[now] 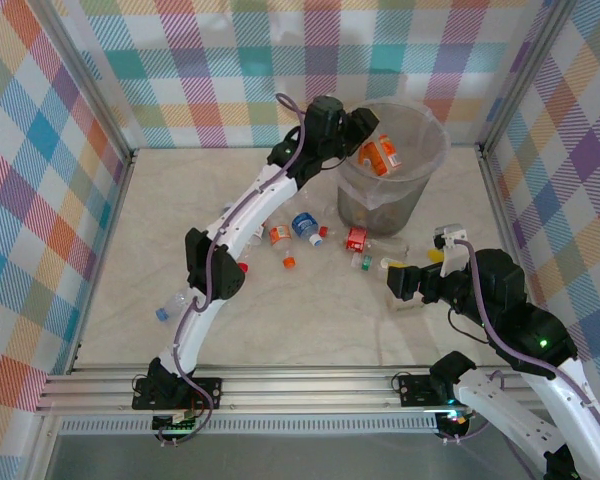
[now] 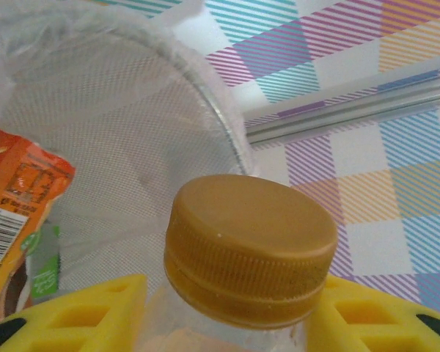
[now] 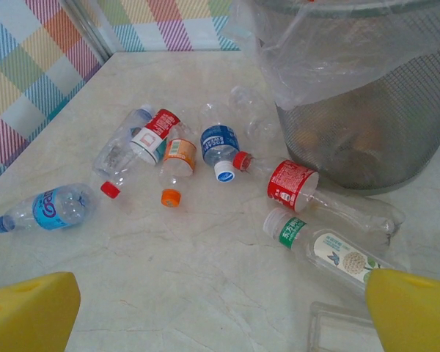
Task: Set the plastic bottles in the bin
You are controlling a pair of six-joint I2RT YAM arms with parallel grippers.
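Note:
My left gripper (image 1: 358,135) reaches over the rim of the bin (image 1: 395,175) and is shut on a clear plastic bottle with a golden-brown cap (image 2: 249,249), its yellow fingers (image 2: 81,315) on either side of the neck. An orange-labelled bottle (image 2: 15,213) lies inside the bin (image 2: 132,132). Several bottles lie on the table in front of the bin (image 3: 352,110): a blue-labelled one (image 3: 55,207), an orange-capped one (image 3: 177,165), a red-labelled one (image 3: 293,183) and a green-banded one (image 3: 323,246). My right gripper (image 3: 220,315) hovers open near them with nothing between its fingers.
A clear plastic tray (image 3: 345,334) lies on the table just under my right gripper (image 1: 405,283). Checkered walls with metal rails close in the table on the left, back and right. One blue-labelled bottle (image 1: 175,305) lies apart, beside the left arm.

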